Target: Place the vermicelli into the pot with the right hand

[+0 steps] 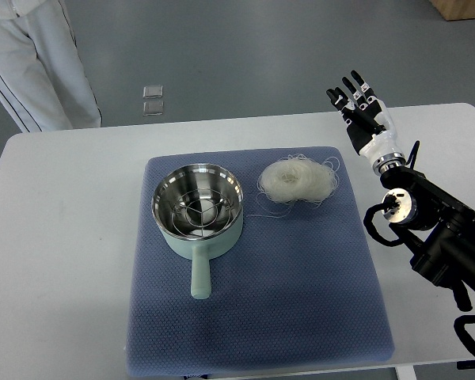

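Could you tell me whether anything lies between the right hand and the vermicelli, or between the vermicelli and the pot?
Nothing visible does. The right hand hovers open past the blue mat's far right corner, with only bare mat between it and the vermicelli. The pot sits directly left of the vermicelli, its top open.

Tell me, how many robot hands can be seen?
1: the right hand, fingers open, above the table's far right edge. The left hand is out of view.
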You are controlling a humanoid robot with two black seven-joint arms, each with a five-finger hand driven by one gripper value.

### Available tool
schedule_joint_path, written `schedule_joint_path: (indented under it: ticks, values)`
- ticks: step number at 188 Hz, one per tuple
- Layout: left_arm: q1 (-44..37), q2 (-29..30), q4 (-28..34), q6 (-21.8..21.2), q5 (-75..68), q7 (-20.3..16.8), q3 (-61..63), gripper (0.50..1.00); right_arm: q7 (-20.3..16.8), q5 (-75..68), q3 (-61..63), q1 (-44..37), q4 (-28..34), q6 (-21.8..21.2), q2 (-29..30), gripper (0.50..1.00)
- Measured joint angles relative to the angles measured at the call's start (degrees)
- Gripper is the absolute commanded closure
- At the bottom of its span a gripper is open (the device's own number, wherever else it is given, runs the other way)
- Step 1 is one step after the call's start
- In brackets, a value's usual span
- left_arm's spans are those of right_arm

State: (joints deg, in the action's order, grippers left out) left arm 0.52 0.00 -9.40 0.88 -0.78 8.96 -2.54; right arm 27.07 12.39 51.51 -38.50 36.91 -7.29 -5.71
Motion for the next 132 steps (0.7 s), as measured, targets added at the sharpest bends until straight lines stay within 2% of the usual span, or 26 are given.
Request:
schedule_joint_path:
  ticks: [132]
  values:
    - [0.01, 0.0, 0.06, -0.16, 0.0, 0.0, 0.08, 0.5, 0.0, 0.0, -0.06, 0.01, 0.0, -0.26, -0.16, 0.57]
